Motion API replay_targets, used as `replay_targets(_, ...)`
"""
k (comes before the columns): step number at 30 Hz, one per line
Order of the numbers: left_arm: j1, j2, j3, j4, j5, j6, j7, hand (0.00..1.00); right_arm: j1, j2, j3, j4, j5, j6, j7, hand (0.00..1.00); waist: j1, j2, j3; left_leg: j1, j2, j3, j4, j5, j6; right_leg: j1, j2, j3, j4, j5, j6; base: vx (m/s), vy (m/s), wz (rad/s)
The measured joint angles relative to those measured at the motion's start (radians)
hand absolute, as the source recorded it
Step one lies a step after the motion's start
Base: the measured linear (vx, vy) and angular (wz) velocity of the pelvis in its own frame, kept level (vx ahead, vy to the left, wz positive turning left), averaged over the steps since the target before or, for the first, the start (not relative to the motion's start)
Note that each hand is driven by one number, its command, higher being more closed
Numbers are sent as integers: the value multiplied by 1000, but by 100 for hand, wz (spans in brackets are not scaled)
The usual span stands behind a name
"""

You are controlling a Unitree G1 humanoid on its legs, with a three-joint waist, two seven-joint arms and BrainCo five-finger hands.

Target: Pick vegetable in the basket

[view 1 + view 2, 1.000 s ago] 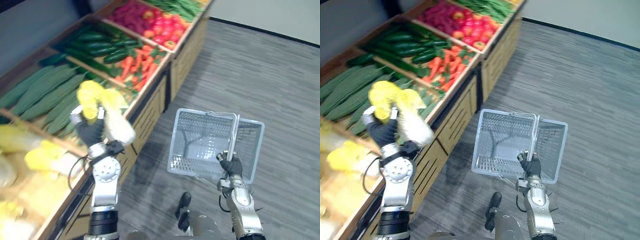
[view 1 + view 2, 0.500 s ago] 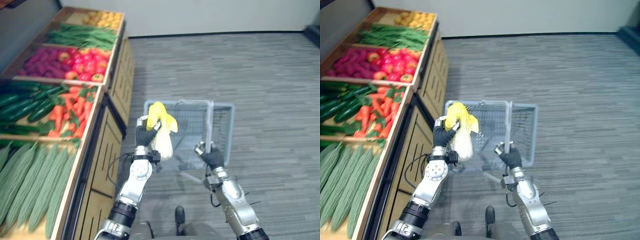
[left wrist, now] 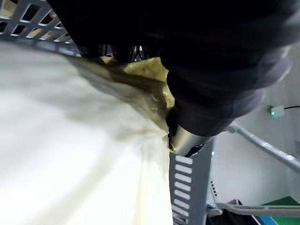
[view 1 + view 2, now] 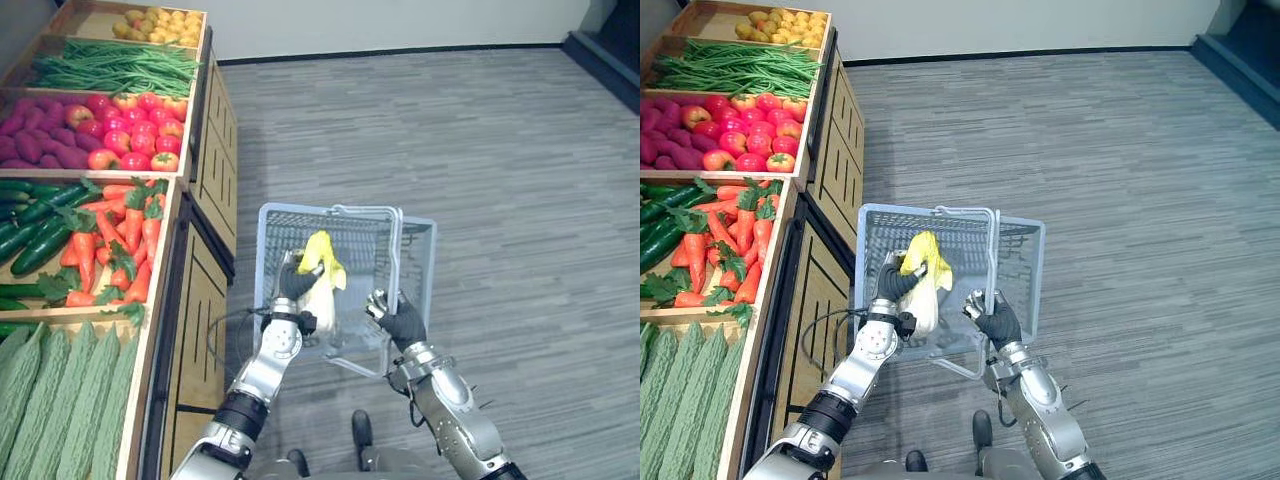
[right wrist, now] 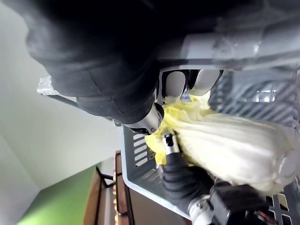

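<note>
Cabbage (image 4: 322,288), with a white body and yellow leaves, is held by the left hand (image 4: 296,282) inside the grey basket (image 4: 420,262), near its left wall. The leafy end points away from the robot and the white end points toward it. The fingers and thumb of this hand are curled round the cabbage; in the left wrist view the thumb presses on the pale leaves, and in the right wrist view the dark fingers wrap the yellow part. I cannot tell if the cabbage touches the bottom of the basket.

The right hand (image 4: 398,320) is at the near right side of the basket. Its fingers are closed round the handle (image 4: 397,255), a grey bar that rises over the basket. The basket hangs from this hand above the grey floor (image 4: 500,150).

To the left of the robot stands a wooden shelf (image 4: 205,290) with sloping compartments. The basket is just beside its front. From near to far, the shelf carries bumpy green gourds (image 4: 60,400), carrots (image 4: 105,235) next to cucumbers (image 4: 25,235), red apples (image 4: 135,125) and green beans (image 4: 110,65).
</note>
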Motion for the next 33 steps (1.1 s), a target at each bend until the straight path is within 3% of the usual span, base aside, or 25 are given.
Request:
replay_targets(8,-35,0,4,79,0,9,-13,0,16,-26,46,-34,38,9,12,100,-1,-6,0,-20,-18,-1,1,-2,11,-17,-20,1,0,11,16,-61,59,1)
replay_targets(15,-34,-4,-1,55,0,7,-16,0,17,-18,26,-33,-105,18,6,100,-1,-7,0,-23,-22,-9,1,2,17,-21,-24,-6,0,9,19,-7,38,2)
replay_targets(20,51,-4,-30,-181,-43,-6,-91,0,33,21,-83,-29,-164,27,-17,100,1,-6,0,-19,-24,-37,0,6,22,-5,-27,-32,0,4,26,5,33,18)
replay_targets(26,172,-1,-29,-380,-194,-21,-188,0,38,54,-206,-26,-245,28,-50,100,17,-3,-3,-18,-39,-75,-7,21,34,8,-44,-62,0,-4,36,-27,34,19)
replay_targets(33,335,-11,69,-597,-354,-69,-212,0,79,95,-387,32,-316,34,-98,100,33,16,-27,10,-59,-136,-58,49,41,43,-66,-119,0,-22,50,-45,34,28)
